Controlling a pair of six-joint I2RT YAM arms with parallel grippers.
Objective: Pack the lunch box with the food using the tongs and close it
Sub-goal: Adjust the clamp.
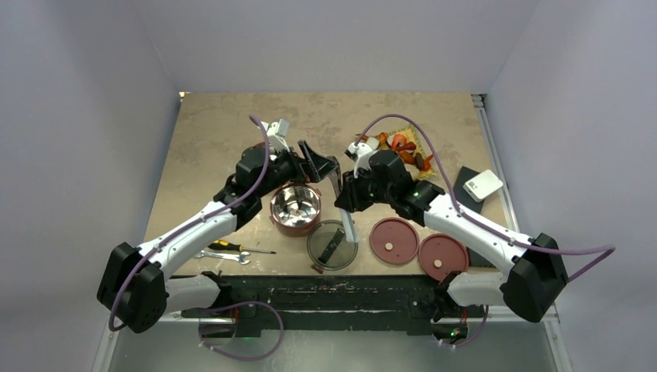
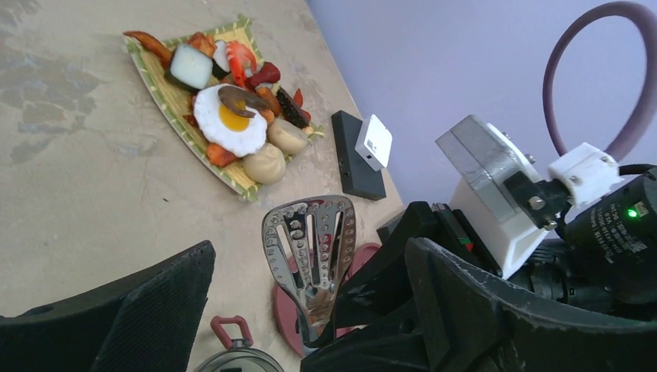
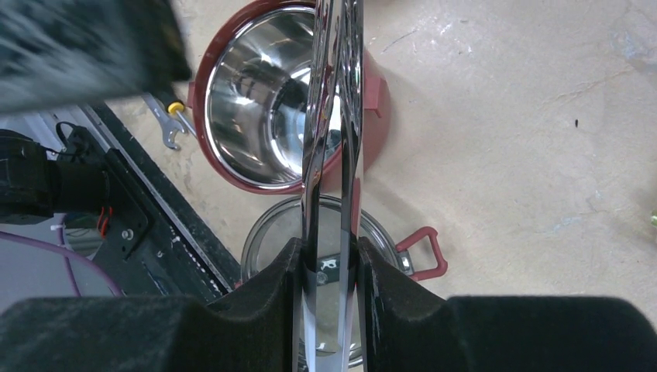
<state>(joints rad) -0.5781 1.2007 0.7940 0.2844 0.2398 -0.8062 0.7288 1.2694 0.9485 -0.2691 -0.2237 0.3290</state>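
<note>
**Desk:** Where are the tongs?

**Me:** I have the tongs [image 3: 333, 116] clamped in the right gripper [image 3: 329, 271], their two thin arms pinched close together between its pads. They sit above the worktop [image 1: 209, 139] mid-scene, just right of the red bowl [image 1: 296, 208] and over the see-through lid [image 1: 331, 246].

**Desk:** And your left side?

**Me:** My left gripper [image 1: 320, 163] is spread wide and holds nothing. On its wrist camera the tongs' perforated head stands between its fingers [image 2: 155, 310]. I can't tell whether it touches either one.

**Desk:** The rest of the lunch box?

**Me:** The bowl stands uncovered left of centre, its steel inside shining. The see-through lid lies flat just near and right of it. Two red disc lids [image 1: 393, 241] lie side by side further right, along the near edge.

**Desk:** The food?

**Me:** The food [image 2: 232, 116] is heaped on the yellow mat [image 2: 166, 97], far and right of centre, with the fried egg on top and two buns beside it. A black box [image 2: 350, 159] carrying a white device [image 2: 374, 142] sits near the right edge. A wrench [image 1: 225, 256] and a screwdriver [image 1: 236, 248] lie near left, by my left arm.
</note>
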